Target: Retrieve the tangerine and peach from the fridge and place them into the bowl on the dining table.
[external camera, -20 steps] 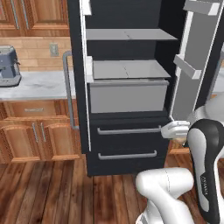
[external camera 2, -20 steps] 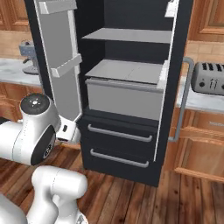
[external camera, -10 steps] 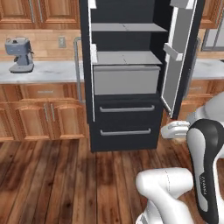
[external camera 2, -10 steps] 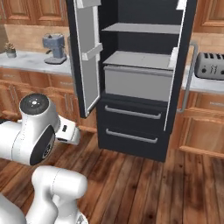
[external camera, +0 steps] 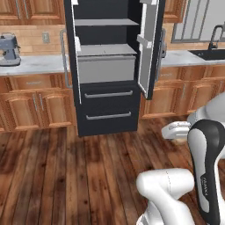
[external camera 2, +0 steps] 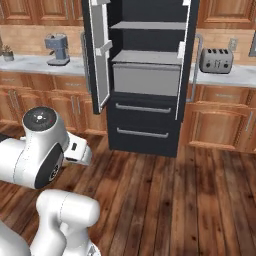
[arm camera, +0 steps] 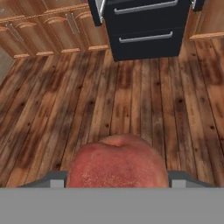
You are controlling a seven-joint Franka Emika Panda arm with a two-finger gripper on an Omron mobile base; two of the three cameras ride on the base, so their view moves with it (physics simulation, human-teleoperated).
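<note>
- One peach (arm camera: 117, 164) is seen in the hand view, round, with a rough speckled red skin paling to pinkish-tan at its top. It sits at the bottom of that view, directly in front of the hand camera, above the wooden floor (arm camera: 131, 96).
- One gripper (arm camera: 117, 178) is fitted; only two grey stubs are visible, one at each side of the peach. The fingers are clamped on the fruit.
- One fridge (external camera: 107, 88) is present: tall, black, box-shaped, with both upper doors (external camera: 147, 44) swung open.
- Two long grey bar handles (external camera: 63, 59) are counted on the upper doors, one per door.
- Two lower drawers (external camera 2: 145, 122) are counted, each flat-fronted with one horizontal grey bar pull.
- Inside, two light grey shelves (external camera 2: 147, 25) are seen, one above the other, with a closed grey box-like compartment (external camera 2: 146, 80) under the lower one.
- White bins (external camera 2: 104, 47) are mounted on the inner door faces; their number cannot be counted exactly.
- The floor is made of dark brown planks with visible grain.
- Wooden cabinets (external camera: 30, 103) with panelled doors flank the fridge, topped by a pale marble counter (external camera: 30, 66).
- One coffee machine (external camera 2: 56, 49) and one silver toaster (external camera 2: 216, 61) stand on the counter.
- One dark sink (external camera: 213, 53) with a curved tap is set in the counter at the far right of the left base view.
</note>
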